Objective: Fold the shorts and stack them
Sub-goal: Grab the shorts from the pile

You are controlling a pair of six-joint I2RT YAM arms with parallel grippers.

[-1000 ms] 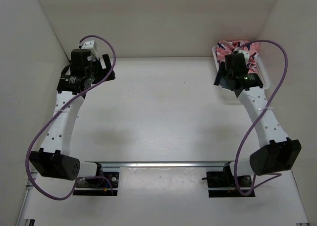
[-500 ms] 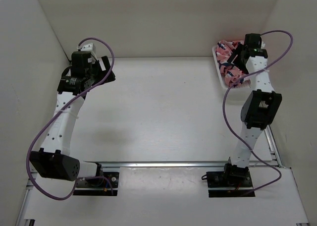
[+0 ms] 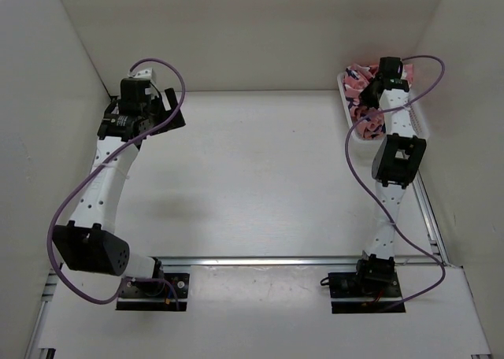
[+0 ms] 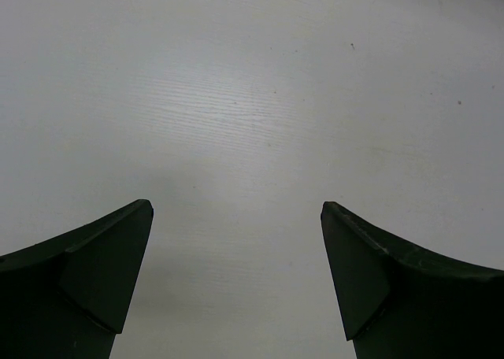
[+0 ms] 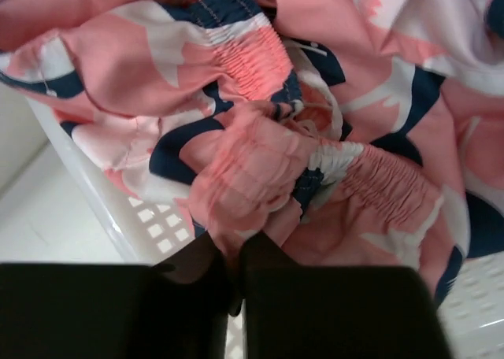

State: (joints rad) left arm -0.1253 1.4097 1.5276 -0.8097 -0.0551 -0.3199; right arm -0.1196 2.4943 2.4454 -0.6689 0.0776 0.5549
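The left arm [image 3: 106, 170] is seen stretched along the left side of the bench [image 3: 260, 178], with its wrist held near the far left corner. In the left wrist view its jaws are spread wide apart; nothing is held between them, and the white bench surface is seen in the gap. At the right, the right arm [image 3: 391, 158] is reared up steeply from its base at the near edge, and its wrist is brought over the basket [image 5: 161, 229] in the far right corner. The right jaws are closed to a thin slit, and a bunched fold of the gathered waistband of the shorts [image 5: 252, 154] is pinched at their tips. The shorts are found crumpled in the basket, the pink cloth with its navy and white print heaped against the white mesh wall. In the top view some of the cloth is seen at the basket's left side, below the wrist. How much of the shorts is raised off the basket floor cannot be told.
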